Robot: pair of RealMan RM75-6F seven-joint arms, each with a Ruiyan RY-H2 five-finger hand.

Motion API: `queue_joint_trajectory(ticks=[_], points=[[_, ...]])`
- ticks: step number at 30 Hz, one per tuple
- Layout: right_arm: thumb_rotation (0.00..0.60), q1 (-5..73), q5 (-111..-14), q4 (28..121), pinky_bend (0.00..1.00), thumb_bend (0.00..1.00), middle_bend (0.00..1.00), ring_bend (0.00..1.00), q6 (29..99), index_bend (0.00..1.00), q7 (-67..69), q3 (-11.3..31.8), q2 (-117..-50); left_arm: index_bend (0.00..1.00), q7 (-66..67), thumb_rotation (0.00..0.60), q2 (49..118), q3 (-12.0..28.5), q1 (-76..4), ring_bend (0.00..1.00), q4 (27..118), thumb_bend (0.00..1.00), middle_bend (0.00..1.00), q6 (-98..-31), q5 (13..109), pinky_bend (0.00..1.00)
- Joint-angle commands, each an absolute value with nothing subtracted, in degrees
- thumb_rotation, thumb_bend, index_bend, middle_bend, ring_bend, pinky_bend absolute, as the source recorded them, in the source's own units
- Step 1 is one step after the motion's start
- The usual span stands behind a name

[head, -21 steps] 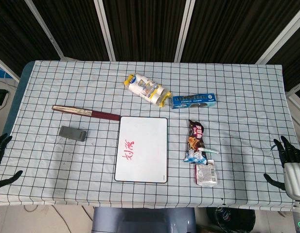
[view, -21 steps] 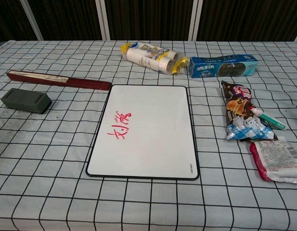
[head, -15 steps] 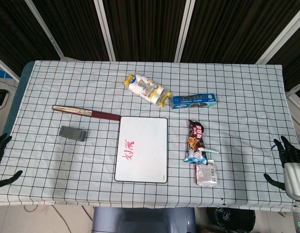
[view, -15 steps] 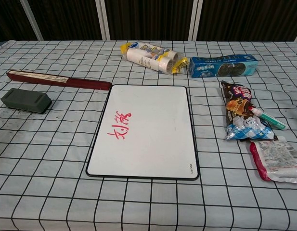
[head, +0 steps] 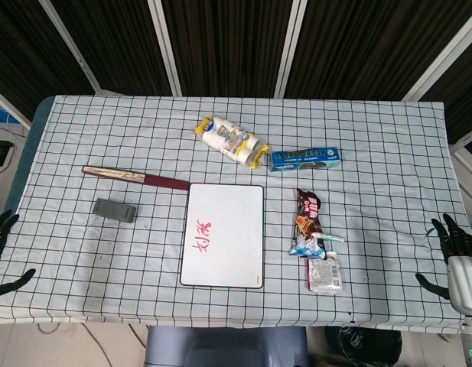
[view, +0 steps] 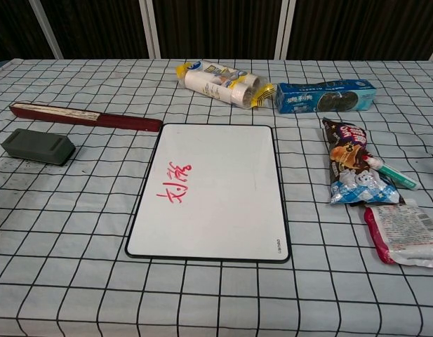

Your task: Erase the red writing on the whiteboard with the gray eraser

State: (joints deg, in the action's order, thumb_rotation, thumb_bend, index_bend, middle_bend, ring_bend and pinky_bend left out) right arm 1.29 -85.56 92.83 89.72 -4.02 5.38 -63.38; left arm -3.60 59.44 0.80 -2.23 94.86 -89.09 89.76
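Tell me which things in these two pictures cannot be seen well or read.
- Left hand: head view, cut off by the left edge; chest view misses it.
- Right hand: head view, partly cut by the right edge; absent from chest view.
- Red writing on the whiteboard: the second character is too scrawled to read surely.
- Snack packets: print too small in both views.
- Eraser: underside hidden.

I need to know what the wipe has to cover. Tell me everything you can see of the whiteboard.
The whiteboard is a flat white rectangle with a thin dark frame and rounded corners, lying flat on the checked tablecloth. Red writing sits near its left edge, around mid-height; the rest looks clean. Small print marks one near corner. The red stick's tip ends close to its far left corner. Nothing rests on it.
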Motion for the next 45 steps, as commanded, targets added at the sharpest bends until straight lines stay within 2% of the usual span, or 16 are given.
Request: queue_joint_trajectory(ticks=[1, 15, 20, 23, 29, 36, 45], points=[[0.600, 1.28, -85.54, 92.82, 0.19, 0.09, 0.02, 0.14, 89.75, 0.00, -4.00, 5.41, -63.37, 0.00, -3.57, 0.600, 59.47, 0.81, -2.27, 0.00, 94.82, 0.13, 0.00, -89.05, 89.78, 0.09], [0.600, 1.29, -85.28, 92.94, 0.19, 0.09, 0.02, 0.14, 89.60, 0.00, -4.00, 5.46, -63.37, 0.00, 0.51, 0.600, 58.21, 1.39, -5.80, 0.00, 95.97, 0.13, 0.00, -85.82, 92.60, 0.09], [0.600, 1.30, -85.14, 92.93, 0.19, 0.09, 0.02, 0.14, 89.52, 0.00, -3.97, 5.50, -63.38, 0.00, 7.23, 0.600, 56.54, 2.91, -9.56, 0.00, 99.87, 0.13, 0.00, -79.96, 90.52, 0.09], [0.600, 1.32, -84.94, 92.92, 0.19, 0.09, 0.02, 0.14, 89.35, 0.00, -4.07, 5.50, -63.45, 0.00, 11.78, 0.600, 55.43, 4.95, -13.61, 0.00, 102.51, 0.13, 0.01, -73.64, 86.60, 0.09], [0.600, 1.39, -84.86, 92.99, 0.19, 0.09, 0.02, 0.14, 89.19, 0.00, -4.49, 5.46, -63.62, 0.00, 16.52, 0.600, 54.47, 7.34, -19.34, 0.00, 104.09, 0.13, 0.08, -65.55, 81.35, 0.09], [0.600, 1.48, -84.29, 93.00, 0.19, 0.09, 0.02, 0.14, 88.89, 0.00, -4.76, 5.63, -63.80, 0.11, 19.79, 0.600, 56.36, 9.50, -26.25, 0.00, 100.00, 0.16, 0.18, -56.70, 74.98, 0.09], [0.600, 1.57, -84.00, 93.07, 0.19, 0.09, 0.02, 0.14, 88.68, 0.00, -4.90, 5.73, -63.85, 0.23, 22.14, 0.600, 60.90, 8.37, -30.37, 0.00, 94.99, 0.18, 0.25, -52.40, 73.25, 0.09]])
